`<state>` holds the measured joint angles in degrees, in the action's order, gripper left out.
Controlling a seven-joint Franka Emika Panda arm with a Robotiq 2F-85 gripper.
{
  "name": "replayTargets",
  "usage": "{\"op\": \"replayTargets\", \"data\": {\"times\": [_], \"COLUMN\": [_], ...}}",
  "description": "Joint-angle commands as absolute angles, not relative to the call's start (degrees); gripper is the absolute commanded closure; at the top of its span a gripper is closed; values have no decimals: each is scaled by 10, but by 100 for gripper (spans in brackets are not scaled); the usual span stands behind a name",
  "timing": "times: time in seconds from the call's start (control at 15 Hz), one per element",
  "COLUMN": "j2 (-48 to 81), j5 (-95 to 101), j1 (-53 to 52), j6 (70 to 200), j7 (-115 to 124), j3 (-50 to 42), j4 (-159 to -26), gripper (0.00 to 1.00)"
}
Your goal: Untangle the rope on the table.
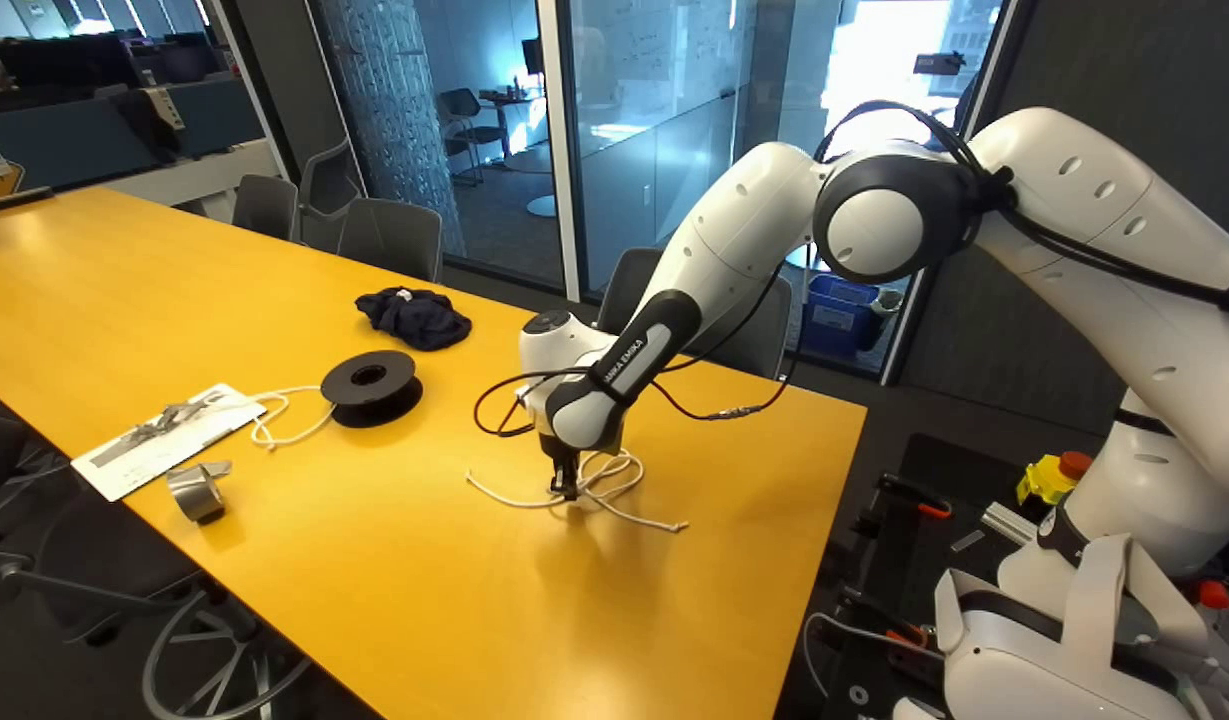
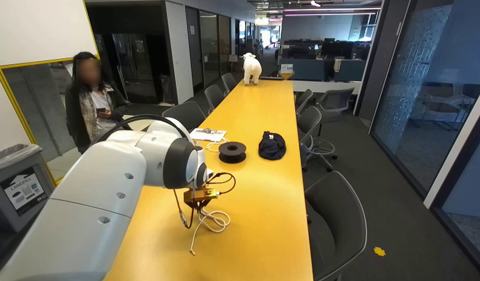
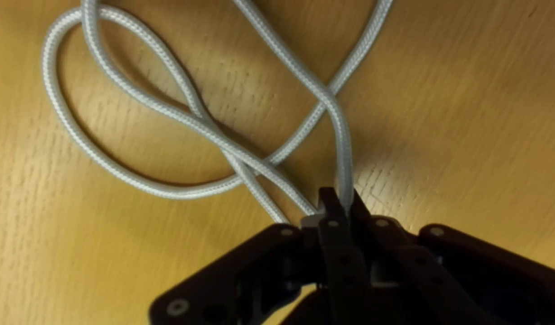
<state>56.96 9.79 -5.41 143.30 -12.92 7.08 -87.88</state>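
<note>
gripping one strand of the rope (image 3: 205, 131) in the closed gripper (image 3: 343, 198), beside crossed loops (image 3: 49, 67) on the table (image 1: 454, 560). could cinch those crossings into a knot by pulling straight up, snag the two strands running out of sight under the gripper, or lose hold through too slick a surface. made of pale, fine braid, round and evenly thick, probably supple, curving openly over smooth, yellowish wood grain.

In an exterior view, bare desk (image 1: 464, 600) gives passage across the lower middle; tape roll (image 1: 188, 492), black spool (image 1: 372, 396) and dark cloth (image 1: 414, 320) obstruct the left. In the wrist view, rope (image 3: 204, 128) bars left and upper centre and the claw (image 3: 344, 203) the bottom; the middle right is free.
</note>
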Motion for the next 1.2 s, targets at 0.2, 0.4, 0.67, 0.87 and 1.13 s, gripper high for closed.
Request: {"op": "replayTargets", "data": {"times": [0.2,0.4,0.67,0.87,1.13], "j2": [563,534,449,384,287], "j5": [90,90,96,108,133], "j1": [-54,-49,-54,-66,-86], "j6": [1421,1396,1338,1297,1239], "j7": [-130,-135,-118,-87,-27], "j3": [66,66,51,32,8], "j4": [-870,-883,-913,-922,-931], "gripper": [94,94,94,93,93]}}
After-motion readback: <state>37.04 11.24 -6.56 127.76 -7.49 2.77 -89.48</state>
